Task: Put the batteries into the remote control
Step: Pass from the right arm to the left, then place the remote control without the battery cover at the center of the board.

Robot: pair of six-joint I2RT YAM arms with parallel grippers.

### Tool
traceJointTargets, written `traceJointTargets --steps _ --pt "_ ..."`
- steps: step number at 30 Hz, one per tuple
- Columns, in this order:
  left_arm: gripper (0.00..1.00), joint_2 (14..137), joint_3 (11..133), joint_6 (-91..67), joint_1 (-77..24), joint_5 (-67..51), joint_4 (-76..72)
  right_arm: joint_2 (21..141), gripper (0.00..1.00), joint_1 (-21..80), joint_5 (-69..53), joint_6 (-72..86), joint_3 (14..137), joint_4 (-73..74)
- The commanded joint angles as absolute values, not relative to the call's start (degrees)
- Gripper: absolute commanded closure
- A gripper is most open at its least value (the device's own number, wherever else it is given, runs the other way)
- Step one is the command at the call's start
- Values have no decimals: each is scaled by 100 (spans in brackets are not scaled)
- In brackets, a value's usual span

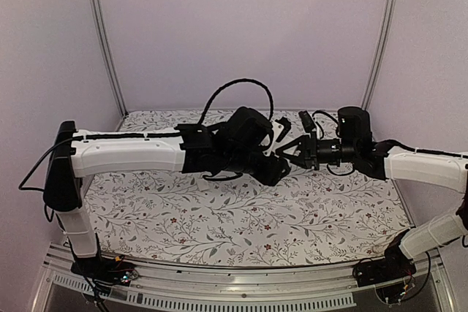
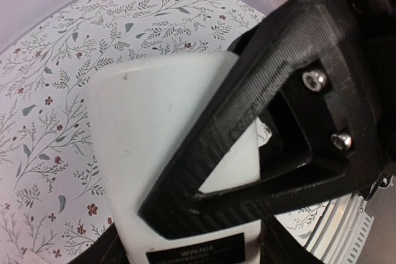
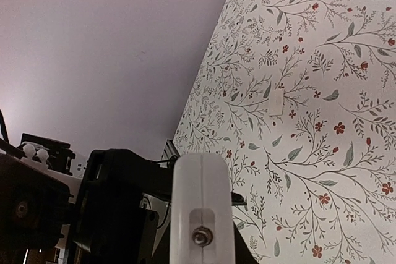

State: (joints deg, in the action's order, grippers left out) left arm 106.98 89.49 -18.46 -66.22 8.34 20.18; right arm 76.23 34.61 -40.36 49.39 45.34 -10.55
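Two level arms (image 1: 131,153), pincers (image 1: 291,158) close together.

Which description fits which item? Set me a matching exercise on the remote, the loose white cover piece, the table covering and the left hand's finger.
Things: 1 remote control; 2 cover piece; 3 table covering; 4 finger of the left hand.
Descriptions: A black, ribbed; B lying flat on the table covering, untouched; C white, gripped; D floral print.
Pairs: 1-C; 2-B; 3-D; 4-A.
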Motion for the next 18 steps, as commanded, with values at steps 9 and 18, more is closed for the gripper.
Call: traceJointTargets --steps 9,18 --pt "63 10758 8827 -552 -6531 321 2774 7494 55 3383 -4088 4998 4094 -1029" --pt "68 11005 8386 794 -6339 -630 3427 7206 34 2880 -4269 4830 3510 -718"
